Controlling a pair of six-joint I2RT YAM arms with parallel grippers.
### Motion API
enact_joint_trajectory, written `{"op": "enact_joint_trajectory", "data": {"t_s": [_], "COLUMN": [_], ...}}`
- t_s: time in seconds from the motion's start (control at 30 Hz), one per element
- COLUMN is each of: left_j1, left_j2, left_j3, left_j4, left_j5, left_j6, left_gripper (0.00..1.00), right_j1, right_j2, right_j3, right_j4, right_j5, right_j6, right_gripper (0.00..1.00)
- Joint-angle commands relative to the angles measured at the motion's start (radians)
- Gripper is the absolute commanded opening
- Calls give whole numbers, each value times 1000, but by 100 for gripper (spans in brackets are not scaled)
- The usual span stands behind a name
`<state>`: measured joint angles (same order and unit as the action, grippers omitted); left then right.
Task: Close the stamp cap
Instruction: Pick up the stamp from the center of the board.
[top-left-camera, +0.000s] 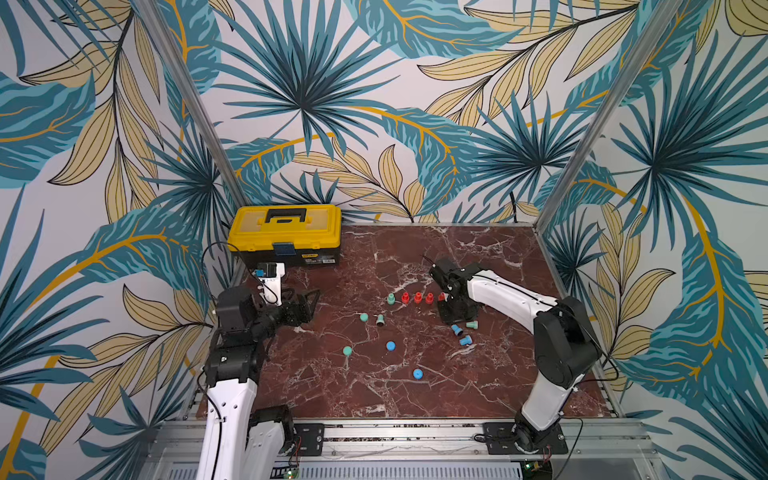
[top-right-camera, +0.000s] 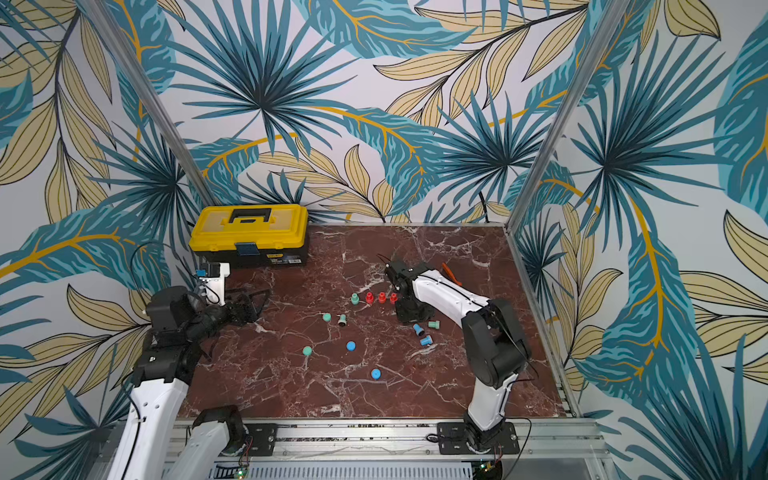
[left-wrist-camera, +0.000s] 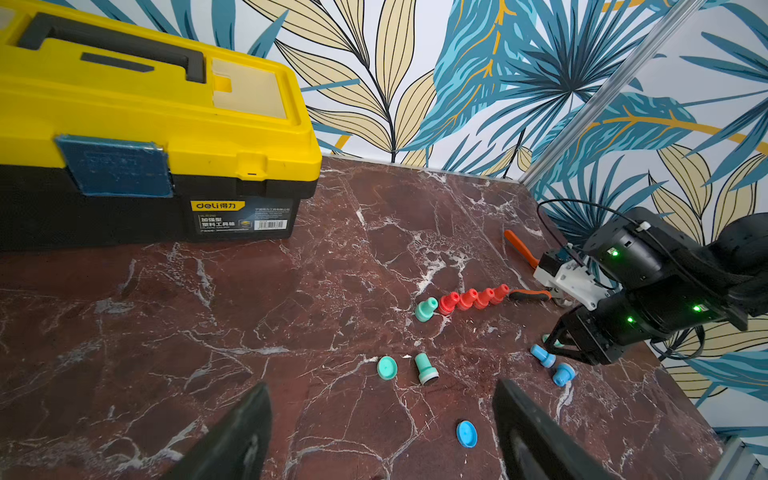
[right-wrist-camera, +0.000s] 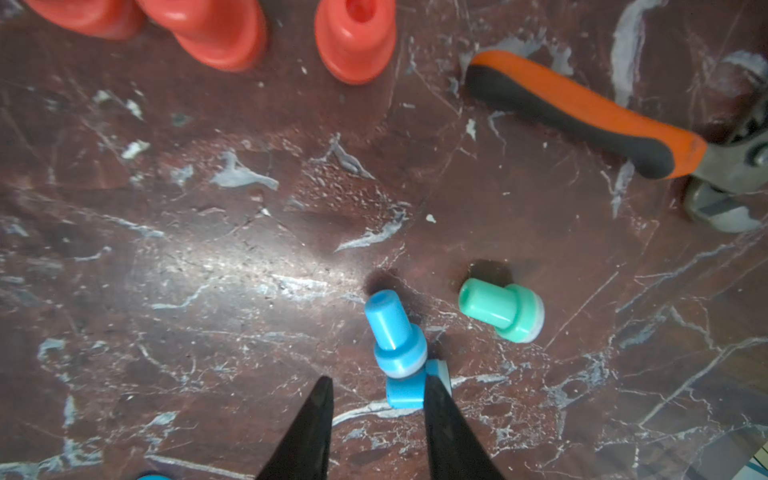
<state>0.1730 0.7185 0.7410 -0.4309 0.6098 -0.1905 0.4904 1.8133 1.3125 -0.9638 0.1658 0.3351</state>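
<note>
Two blue stamps (top-left-camera: 457, 330) (top-left-camera: 465, 341) lie on their sides at the right of the marble table, with a green stamp (right-wrist-camera: 503, 309) beside them. My right gripper (right-wrist-camera: 378, 386) hangs just above them, open, with nothing between its fingers; one blue stamp (right-wrist-camera: 395, 332) lies just beyond the tips and the other (right-wrist-camera: 405, 395) against one finger. Loose blue caps (top-left-camera: 390, 345) (top-left-camera: 417, 374) and green caps (top-left-camera: 364, 317) (top-left-camera: 347, 351) sit mid-table. An uncapped green stamp (left-wrist-camera: 426, 368) lies by a green cap (left-wrist-camera: 387, 368). My left gripper (left-wrist-camera: 380, 386) is wide open and empty at the left.
Several red stamps (top-left-camera: 417, 297) and a green stamp (top-left-camera: 390, 298) stand upright in a row behind the right gripper. Orange-handled pliers (right-wrist-camera: 582, 112) lie to the right of the row. A yellow toolbox (top-left-camera: 286, 232) fills the back left corner.
</note>
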Motion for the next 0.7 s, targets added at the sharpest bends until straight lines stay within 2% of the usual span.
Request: {"op": "enact_joint_trajectory", "data": {"t_s": [0.0, 0.37, 0.67], "left_j1": [17, 19, 21], "left_j2": [-2, -2, -8], "left_j3": [-3, -3, -5], "left_j4": [20, 20, 20], "left_j5": [8, 8, 9], "left_j6": [2, 2, 0], "left_gripper": [85, 85, 85], "right_j1": [-4, -11, -16], "right_j2": [42, 115, 145], "right_j3": [-21, -21, -14], "right_j4": [11, 22, 19], "right_j5": [-13, 24, 17], "right_j6": [-26, -42, -48], "right_gripper": [40, 39, 31]}}
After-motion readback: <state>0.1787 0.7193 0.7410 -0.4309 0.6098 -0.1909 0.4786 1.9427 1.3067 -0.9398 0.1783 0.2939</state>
